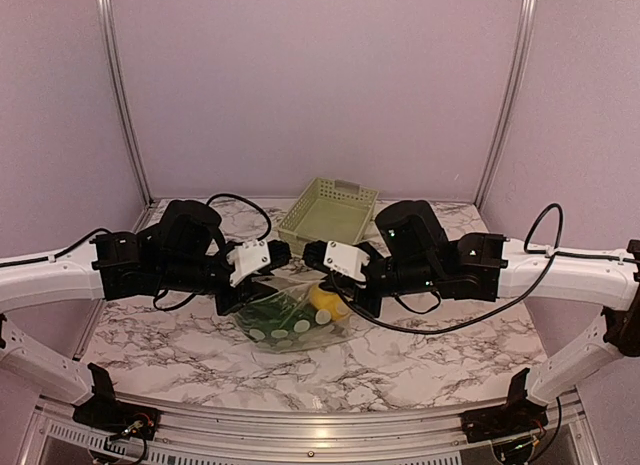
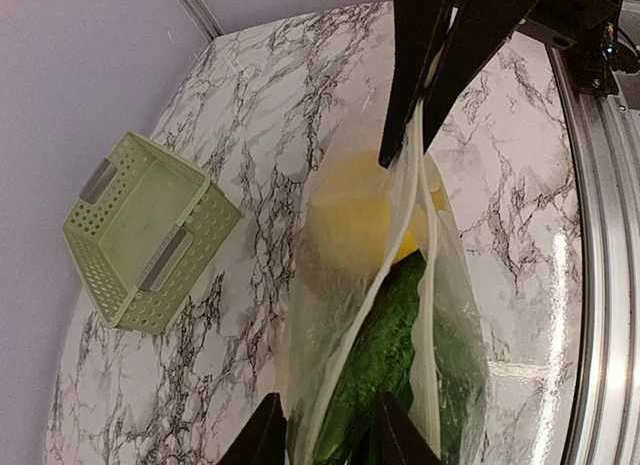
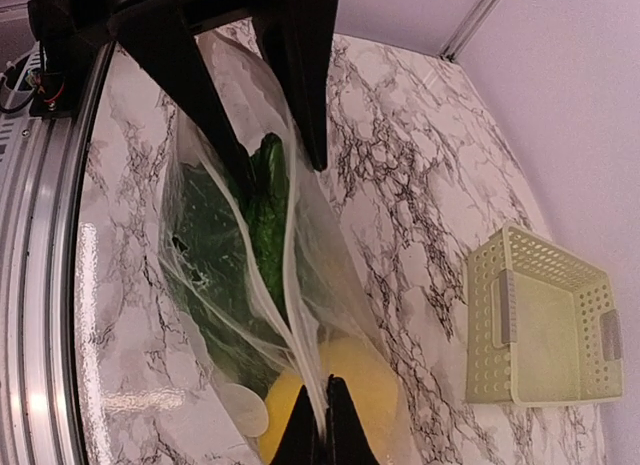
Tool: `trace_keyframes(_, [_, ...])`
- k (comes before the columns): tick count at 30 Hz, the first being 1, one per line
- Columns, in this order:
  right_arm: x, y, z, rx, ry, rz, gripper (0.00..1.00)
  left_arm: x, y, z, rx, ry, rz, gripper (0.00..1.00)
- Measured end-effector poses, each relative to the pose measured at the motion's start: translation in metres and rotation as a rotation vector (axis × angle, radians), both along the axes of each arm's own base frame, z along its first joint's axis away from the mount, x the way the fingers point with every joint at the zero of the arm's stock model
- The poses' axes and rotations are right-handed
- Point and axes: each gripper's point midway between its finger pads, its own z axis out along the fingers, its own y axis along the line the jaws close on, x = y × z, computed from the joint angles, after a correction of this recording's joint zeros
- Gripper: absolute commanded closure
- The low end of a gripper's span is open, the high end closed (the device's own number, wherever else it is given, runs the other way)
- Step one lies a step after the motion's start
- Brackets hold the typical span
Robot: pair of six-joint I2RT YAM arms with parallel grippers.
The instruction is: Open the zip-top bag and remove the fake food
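the right tool (image 3: 325,425) is pinching shut on the zip edge of the zip-top bag (image 1: 290,320), which is stretching between both tools over the middle of the desk (image 1: 430,355), near the green basket (image 1: 330,210). the left tool (image 2: 330,435) is straddling the bag's other end, fingers narrowly parted. the fake food (image 2: 350,215) is sitting inside. the opening step looks underway; next, the left tool likely needs a firm pinch before the lips are pulled apart.
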Motion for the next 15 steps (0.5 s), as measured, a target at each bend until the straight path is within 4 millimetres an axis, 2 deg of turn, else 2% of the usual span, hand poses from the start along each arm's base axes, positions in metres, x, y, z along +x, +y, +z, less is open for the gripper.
trace_keyframes(3, [0.002,0.002,0.002,0.008,-0.010,-0.003,1.00,-0.004,-0.004,-0.002,-0.002,0.009,-0.011,0.97])
trace_keyframes(4, [0.003,0.003,0.002,0.010,-0.014,-0.003,0.99,-0.005,-0.005,-0.001,-0.012,0.018,-0.004,1.00])
trace_keyframes(8, [0.008,0.009,0.003,0.019,-0.026,-0.007,0.97,-0.007,-0.009,0.011,-0.095,0.045,0.016,1.00])
trace_keyframes(15, [0.022,0.042,0.013,0.086,-0.049,0.005,0.99,-0.017,0.011,0.022,-0.297,0.136,0.134,1.00])
